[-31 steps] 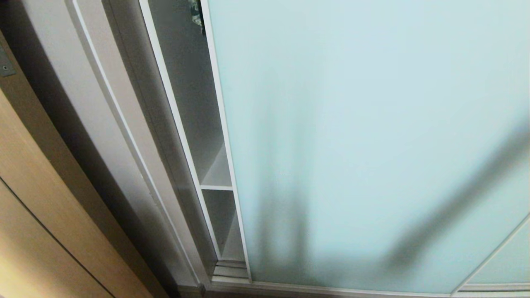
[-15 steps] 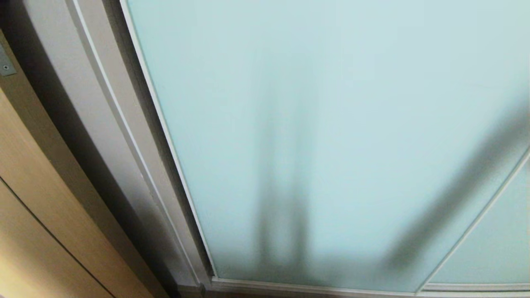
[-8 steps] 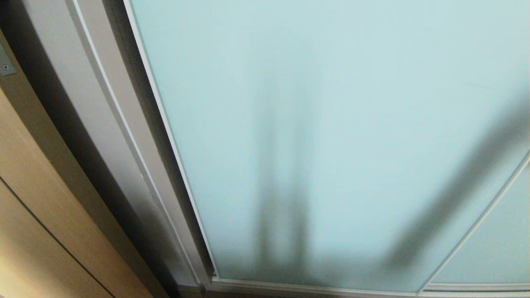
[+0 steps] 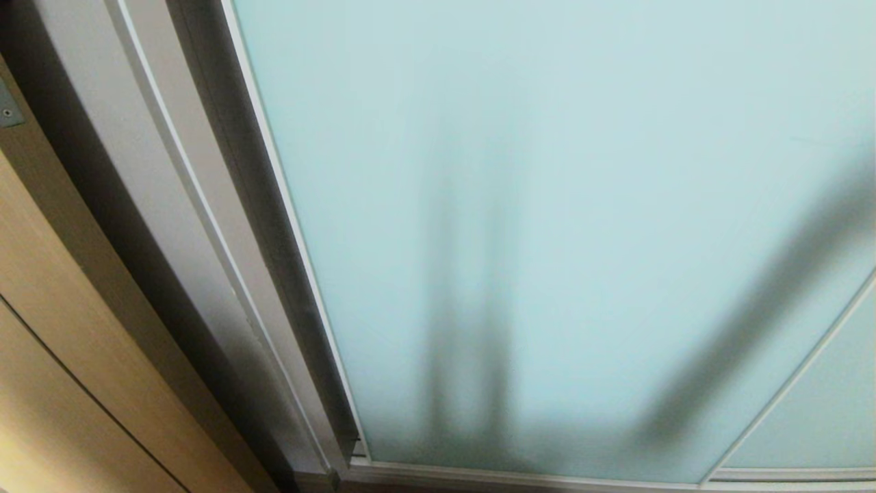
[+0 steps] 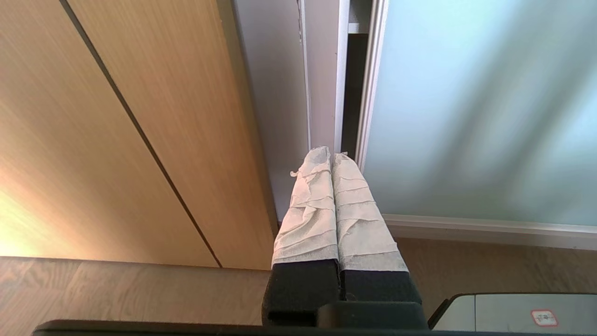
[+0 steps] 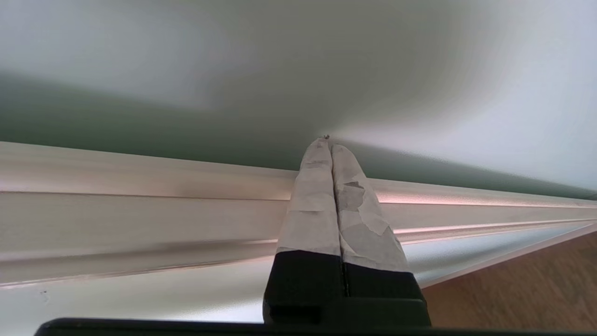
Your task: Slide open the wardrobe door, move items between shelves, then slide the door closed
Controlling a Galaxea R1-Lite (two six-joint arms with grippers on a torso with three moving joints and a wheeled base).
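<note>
The sliding wardrobe door [image 4: 547, 205], frosted pale blue-green glass in a thin silver-white frame, fills the head view, where neither gripper shows. My right gripper [image 6: 329, 142] is shut and empty. Its taped tips are at the glass [image 6: 280, 70] beside the door's right side frame. My left gripper [image 5: 331, 156] is shut and empty, held low near the door's left edge [image 5: 371, 93]. A narrow dark gap [image 5: 350, 93] stands between that edge and the wardrobe's side frame. The items are hidden behind the door, and so are most of the shelves.
A tan wooden door [image 4: 61, 342] stands left of the wardrobe's white side frame [image 4: 171, 171]. A second glass panel [image 4: 821, 411] overlaps at the lower right. The floor track [image 4: 513, 476] runs along the bottom. Wood-grain floor [image 5: 116, 289] and a corner of my base [image 5: 513, 312] lie below.
The door slid left and covered the opening where shelves showed two seconds ago. Over the last second its left edge has crept slightly back to the right.
</note>
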